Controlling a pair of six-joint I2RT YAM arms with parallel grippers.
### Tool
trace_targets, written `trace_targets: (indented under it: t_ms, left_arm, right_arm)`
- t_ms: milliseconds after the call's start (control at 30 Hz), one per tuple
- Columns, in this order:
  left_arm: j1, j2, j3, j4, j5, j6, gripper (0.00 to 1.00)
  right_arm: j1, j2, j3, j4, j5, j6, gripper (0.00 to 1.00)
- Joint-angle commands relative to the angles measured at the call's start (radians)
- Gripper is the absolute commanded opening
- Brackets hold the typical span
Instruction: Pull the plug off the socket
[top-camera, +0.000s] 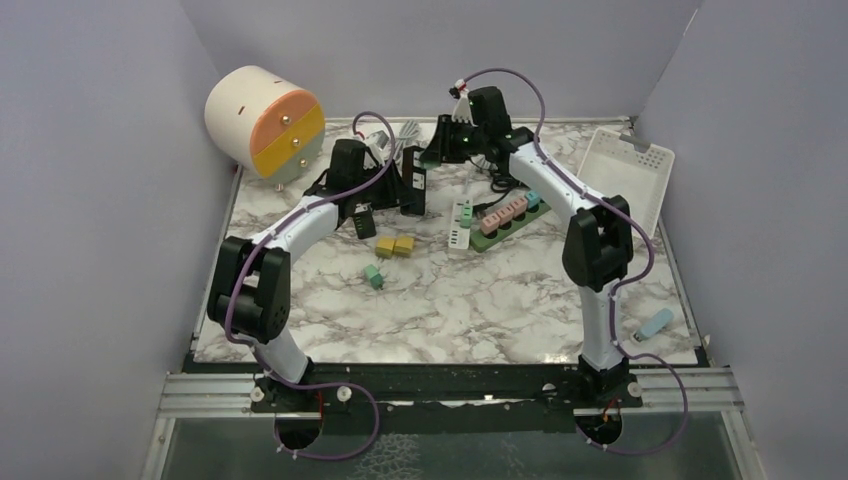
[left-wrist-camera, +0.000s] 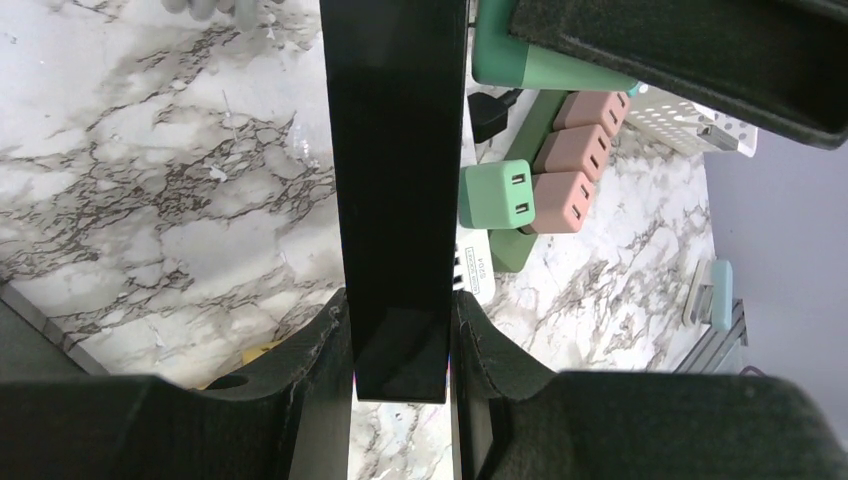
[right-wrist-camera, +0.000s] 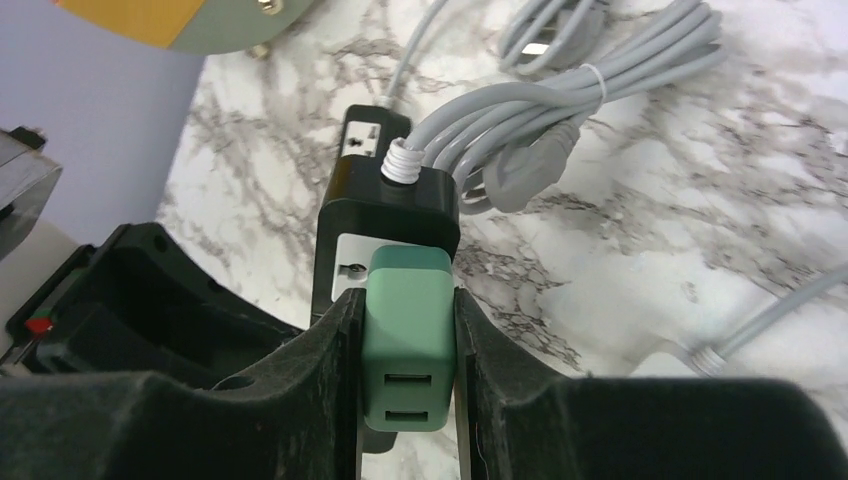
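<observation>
Toward twelve o'clock on the marble table (top-camera: 450, 310), both arms meet over one black power strip (left-wrist-camera: 395, 150). The left gripper (left-wrist-camera: 400, 320) is clamped on the strip's broad faces, likely to brace it so it cannot follow the pull. The right gripper (right-wrist-camera: 408, 310), at about one o'clock from the left, is closed on a green plug (right-wrist-camera: 408, 350), its pads flat on the plug's two sides for a straight pull. The plug looks seated in the strip's socket face. A grey cable (right-wrist-camera: 540, 100) leaves the strip's end toward eleven o'clock.
</observation>
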Motion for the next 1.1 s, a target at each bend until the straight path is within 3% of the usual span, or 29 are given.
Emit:
trace_targets:
  t_ms: [0,67,167,200,300,333,433,467,533,567,633,667,733,767,833,900,1067]
  left_arm:
    - [0.035,0.031,0.054,0.004,-0.169,-0.016,0.00]
    - [0.034,0.054,0.061,0.004,-0.172,-0.016,0.00]
    - [0.035,0.073,0.072,0.005,-0.173,-0.017,0.00]
    - [0.034,0.078,0.076,0.005,-0.173,-0.017,0.00]
    - [0.034,0.085,0.082,0.010,-0.175,-0.023,0.00]
    - [0.034,0.084,0.081,0.012,-0.177,-0.026,0.00]
    - [0.034,0.087,0.085,0.016,-0.182,-0.024,0.00]
    - [0.035,0.090,0.089,0.014,-0.182,-0.021,0.00]
    - [0.035,0.090,0.097,0.009,-0.183,-0.019,0.00]
    - [0.035,0.085,0.096,0.009,-0.183,-0.019,0.00]
    - [0.034,0.082,0.097,0.010,-0.182,-0.016,0.00]
    - [0.034,0.081,0.099,0.009,-0.185,-0.012,0.00]
    - [0.035,0.084,0.104,0.008,-0.190,-0.008,0.00]
    - [0.034,0.087,0.107,0.008,-0.189,-0.005,0.00]
    - [0.036,0.097,0.122,0.002,-0.185,0.009,0.00]
    - [0.040,0.105,0.147,-0.015,-0.189,0.024,0.00]
    - [0.069,0.096,0.145,-0.016,-0.181,0.042,0.00]
  right_arm:
    - [0.099,-0.047,0.108,-0.202,0.175,-0.086,0.01]
    - [0.133,-0.076,0.091,-0.209,0.304,-0.147,0.01]
    - [0.112,-0.118,0.003,-0.106,0.031,-0.126,0.01]
    - [0.109,-0.112,0.012,-0.131,0.064,-0.096,0.01]
    - [0.186,-0.055,0.161,-0.323,0.509,-0.142,0.01]
    - [0.195,-0.060,0.160,-0.315,0.499,-0.152,0.01]
    - [0.115,-0.131,-0.038,-0.054,-0.036,-0.022,0.01]
    - [0.109,-0.126,-0.036,-0.081,0.055,-0.003,0.01]
    - [0.171,-0.097,0.062,-0.239,0.408,-0.076,0.01]
    - [0.173,-0.109,0.049,-0.214,0.342,-0.092,0.01]
    - [0.078,-0.168,-0.142,0.065,-0.139,0.045,0.01]
    - [0.077,-0.165,-0.130,0.048,-0.093,0.059,0.01]
    - [0.168,-0.111,0.041,-0.233,0.338,-0.115,0.01]
    - [0.167,-0.107,0.030,-0.248,0.328,-0.147,0.01]
    - [0.117,-0.175,-0.141,-0.085,-0.011,-0.116,0.01]
    - [0.107,-0.230,-0.270,0.020,-0.231,-0.129,0.01]
    - [0.110,-0.233,-0.431,-0.056,-0.589,-0.290,0.01]
